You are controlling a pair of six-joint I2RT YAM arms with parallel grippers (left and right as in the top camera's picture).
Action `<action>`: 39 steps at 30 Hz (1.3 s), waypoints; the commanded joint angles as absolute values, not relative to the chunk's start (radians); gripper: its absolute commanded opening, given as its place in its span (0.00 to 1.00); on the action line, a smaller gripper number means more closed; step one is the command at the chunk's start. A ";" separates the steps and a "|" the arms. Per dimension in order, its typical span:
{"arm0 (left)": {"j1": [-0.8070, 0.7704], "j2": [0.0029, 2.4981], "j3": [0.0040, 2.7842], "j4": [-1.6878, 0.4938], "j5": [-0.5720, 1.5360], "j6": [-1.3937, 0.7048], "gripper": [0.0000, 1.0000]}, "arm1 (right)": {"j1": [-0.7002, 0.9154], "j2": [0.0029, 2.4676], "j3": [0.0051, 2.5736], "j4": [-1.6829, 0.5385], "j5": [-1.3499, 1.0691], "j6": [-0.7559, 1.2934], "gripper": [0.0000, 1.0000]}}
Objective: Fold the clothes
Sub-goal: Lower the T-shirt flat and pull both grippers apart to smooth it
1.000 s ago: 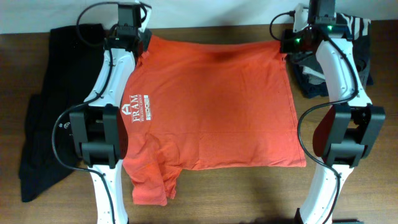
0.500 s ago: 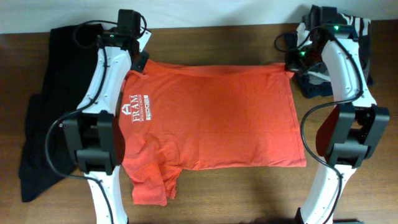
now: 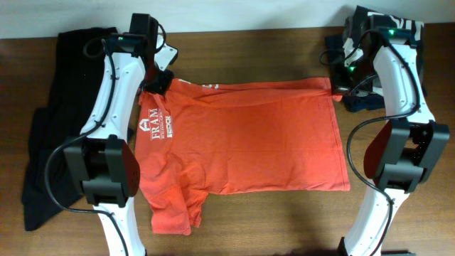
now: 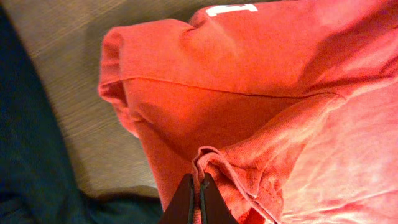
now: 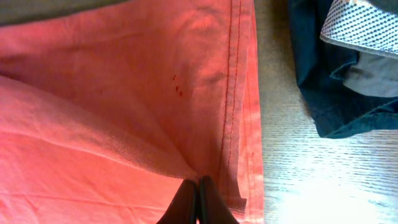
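The red-orange T-shirt (image 3: 242, 142) lies spread on the wooden table, white lettering at its left. Its far edge is lifted and folded toward me. My left gripper (image 3: 158, 80) is shut on the shirt's far left corner; the left wrist view shows bunched red cloth (image 4: 249, 112) pinched between the fingertips (image 4: 199, 182). My right gripper (image 3: 335, 87) is shut on the shirt's far right corner; the right wrist view shows the hemmed edge (image 5: 239, 93) pinched between the fingertips (image 5: 199, 184).
A long black garment (image 3: 57, 121) lies left of the shirt. A dark and grey folded stack (image 3: 362, 71) sits at the back right, also in the right wrist view (image 5: 336, 68). Bare wood runs along the front edge (image 3: 284, 220).
Both grippers have pulled the shirt's far edge toward the front, from the table's back edge to about a third of the way in, folding the cloth over itself.
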State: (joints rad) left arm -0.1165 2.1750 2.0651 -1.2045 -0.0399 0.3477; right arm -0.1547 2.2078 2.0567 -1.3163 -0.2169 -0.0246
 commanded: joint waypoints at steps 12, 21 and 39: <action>-0.108 2.167 1.907 -1.198 0.004 0.352 0.04 | -0.159 2.166 1.967 -1.342 -0.185 -0.056 0.10; -0.107 2.167 1.907 -1.223 0.004 0.353 0.21 | -0.160 2.165 1.972 -1.404 -0.172 -0.044 0.40; -0.109 1.921 2.100 -1.359 0.010 0.140 0.55 | -0.159 2.012 2.362 -1.699 -0.232 0.018 0.40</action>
State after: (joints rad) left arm -0.1154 2.0480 2.0647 -1.3609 -0.0093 0.2379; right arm -0.1547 2.1265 2.3211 -1.6905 -0.2157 -0.0269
